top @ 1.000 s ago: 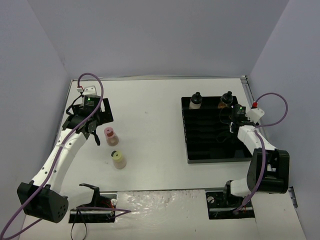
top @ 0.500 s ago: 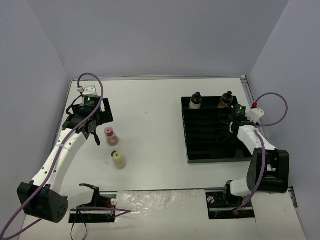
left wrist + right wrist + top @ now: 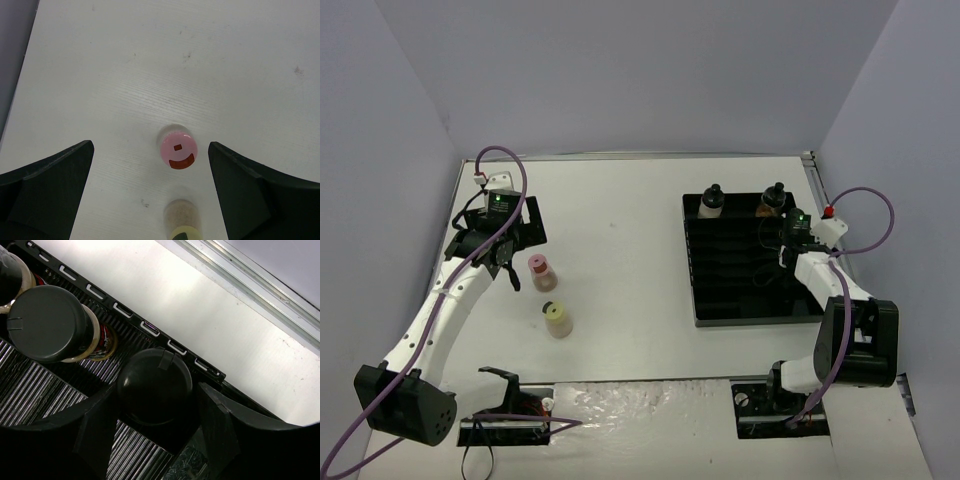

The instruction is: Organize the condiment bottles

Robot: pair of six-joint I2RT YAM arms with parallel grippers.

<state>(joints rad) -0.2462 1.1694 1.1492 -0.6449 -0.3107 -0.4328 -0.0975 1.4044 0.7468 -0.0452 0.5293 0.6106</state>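
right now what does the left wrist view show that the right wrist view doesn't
Only the left wrist: the pink-capped jar standing under the open left hand, and a yellow-capped jar cut off at the bottom edge. Only the right wrist: the tray, a black-capped jar between the fingers of the right hand, and a second jar beside it. Both: the table.

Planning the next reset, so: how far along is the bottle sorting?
Done: a pale black-capped bottle and a brown black-capped bottle stand in the back row of the black tray. In hand: the right gripper flanks a third black-capped bottle there; grip unclear. To do: the pink-capped bottle, under the open left gripper, and the yellow-capped bottle stand on the table, outside the tray.
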